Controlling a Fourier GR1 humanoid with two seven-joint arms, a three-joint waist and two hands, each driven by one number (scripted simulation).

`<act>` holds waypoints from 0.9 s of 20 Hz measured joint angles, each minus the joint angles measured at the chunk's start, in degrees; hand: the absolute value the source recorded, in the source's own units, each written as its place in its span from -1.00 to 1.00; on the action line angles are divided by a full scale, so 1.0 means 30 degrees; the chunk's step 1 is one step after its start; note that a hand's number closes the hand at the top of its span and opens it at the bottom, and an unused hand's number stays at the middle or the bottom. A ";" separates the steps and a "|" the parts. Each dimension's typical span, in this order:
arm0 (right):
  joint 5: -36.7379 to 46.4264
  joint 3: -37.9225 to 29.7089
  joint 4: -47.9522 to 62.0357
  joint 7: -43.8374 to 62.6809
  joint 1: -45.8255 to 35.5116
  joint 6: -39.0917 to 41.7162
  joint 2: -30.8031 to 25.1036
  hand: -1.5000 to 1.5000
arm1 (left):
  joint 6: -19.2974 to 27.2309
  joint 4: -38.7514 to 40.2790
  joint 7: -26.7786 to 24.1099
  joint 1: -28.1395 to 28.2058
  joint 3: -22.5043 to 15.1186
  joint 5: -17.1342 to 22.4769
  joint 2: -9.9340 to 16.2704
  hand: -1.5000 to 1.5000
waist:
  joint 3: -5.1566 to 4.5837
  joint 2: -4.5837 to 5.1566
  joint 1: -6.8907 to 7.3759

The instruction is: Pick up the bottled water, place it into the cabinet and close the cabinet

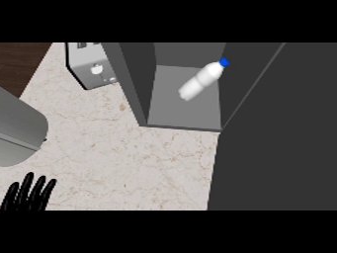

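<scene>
Bottled water [200, 80] lies tilted inside the open cabinet [138, 84], its blue cap [224, 62] pointing up and to the right, its pale body slanting down to the left. It shows against the grey inner surface of the compartment, close to the right-hand wall; whether it touches that wall cannot be told. No hand is on it.

The cabinet's dark grey side panel runs down the left of the compartment, and a lighter front edge closes its lower side. To the right, a broad dark panel, apparently the cabinet door [287, 133], fills most of that side of the view from top to bottom.

The left hand [29, 194] shows at the lower left edge, well apart from the bottle and the cabinet. Its black fingers [28, 185] point upward, straight and slightly spread, holding and touching nothing; it rests over the pale marbled counter [127, 158]. The right hand is not seen anywhere.

A large rounded grey shape [7, 128] crosses the left side above that hand. A small grey appliance [91, 69] stands on the counter just left of the cabinet, near the top. A strip of dark wood floor [10, 62] shows in the upper left corner beyond the counter's edge.
</scene>
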 measured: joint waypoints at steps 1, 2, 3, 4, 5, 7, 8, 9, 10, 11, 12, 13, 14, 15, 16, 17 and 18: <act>-0.0028 0.0024 0.0002 0.0278 -0.0387 -0.0185 0.0108 1.00 | -0.0422 0.0021 -0.0188 0.0232 0.0207 0.0058 0.0377 -1.00 | -0.0003 0.0042 0.0111; -0.0053 0.0009 0.0011 0.0566 -0.0889 -0.0327 0.0191 1.00 | -0.0723 -0.0096 -0.0247 0.0366 0.0389 0.0210 0.0646 -1.00 | -0.0003 0.0090 0.0217; -0.0070 -0.0020 0.0024 0.0808 -0.1408 -0.0395 0.0201 1.00 | -0.1058 -0.0063 -0.0332 0.0487 0.0545 0.0290 0.0915 -1.00 | -0.0015 0.0124 0.0349; -0.0081 -0.0075 0.0040 0.1042 -0.2010 -0.0382 0.0153 1.00 | -0.1345 -0.0099 -0.0342 0.0593 0.0646 0.0392 0.1151 -1.00 | -0.0023 0.0154 0.0475; -0.0098 -0.0144 0.0065 0.1281 -0.2680 -0.0291 0.0087 1.00 | -0.1559 -0.0094 -0.0357 0.0642 0.0780 0.0465 0.1357 -1.00 | -0.0028 0.0205 0.0638; -0.0129 -0.0160 0.0123 0.1827 -0.3926 -0.0262 0.0097 1.00 | -0.1942 -0.0074 -0.0438 0.0798 0.0952 0.0522 0.1679 -1.00 | -0.0052 0.0238 0.0889; -0.0154 -0.0175 0.0133 0.2095 -0.4481 -0.0240 0.0070 1.00 | -0.2073 -0.0015 -0.0499 0.0870 0.1053 0.0527 0.1802 -1.00 | -0.0066 0.0240 0.0968; -0.0184 -0.0186 0.0158 0.2346 -0.5043 -0.0212 0.0076 1.00 | -0.2186 -0.0058 -0.0534 0.0901 0.1178 0.0544 0.1955 -1.00 | -0.0076 0.0256 0.1086; -0.0214 -0.0166 0.0189 0.2579 -0.5551 -0.0179 0.0079 1.00 | -0.2280 -0.0008 -0.0529 0.0869 0.1285 0.0608 0.2034 -1.00 | -0.0097 0.0287 0.1162; -0.0249 -0.0144 0.0220 0.2798 -0.6010 -0.0122 0.0079 1.00 | -0.2482 0.0008 -0.0529 0.0887 0.1400 0.0679 0.2208 -1.00 | -0.0110 0.0307 0.1253; -0.0284 -0.0145 0.0243 0.3026 -0.6483 -0.0051 0.0066 1.00 | -0.2601 0.0039 -0.0559 0.0910 0.1509 0.0728 0.2304 -1.00 | -0.0119 0.0324 0.1325; -0.0322 -0.0134 0.0262 0.3266 -0.6898 0.0002 0.0068 1.00 | -0.2691 -0.0003 -0.0565 0.0935 0.1611 0.0752 0.2438 -1.00 | -0.0126 0.0338 0.1399; -0.0363 -0.0101 0.0289 0.3482 -0.7263 0.0051 0.0097 1.00 | -0.2799 0.0079 -0.0601 0.0934 0.1747 0.0797 0.2537 -1.00 | -0.0145 0.0368 0.1493; -0.0406 -0.0062 0.0326 0.3698 -0.7608 0.0098 0.0140 1.00 | -0.2956 0.0103 -0.0609 0.1010 0.1806 0.0835 0.2662 -1.00 | -0.0155 0.0386 0.1584; -0.0450 -0.0025 0.0366 0.3905 -0.7948 0.0164 0.0193 1.00 | -0.3091 0.0124 -0.0612 0.1037 0.1893 0.0861 0.2799 -1.00 | -0.0160 0.0408 0.1652; -0.0506 0.0038 0.0390 0.4121 -0.8176 0.0196 0.0253 1.00 | -0.3170 0.0133 -0.0601 0.1052 0.2027 0.0945 0.2927 -1.00 | -0.0164 0.0425 0.1674; -0.0579 0.0096 0.0439 0.4288 -0.8408 0.0256 0.0330 1.00 | -0.3257 0.0134 -0.0594 0.1067 0.2081 0.0947 0.3026 -1.00 | -0.0167 0.0451 0.1721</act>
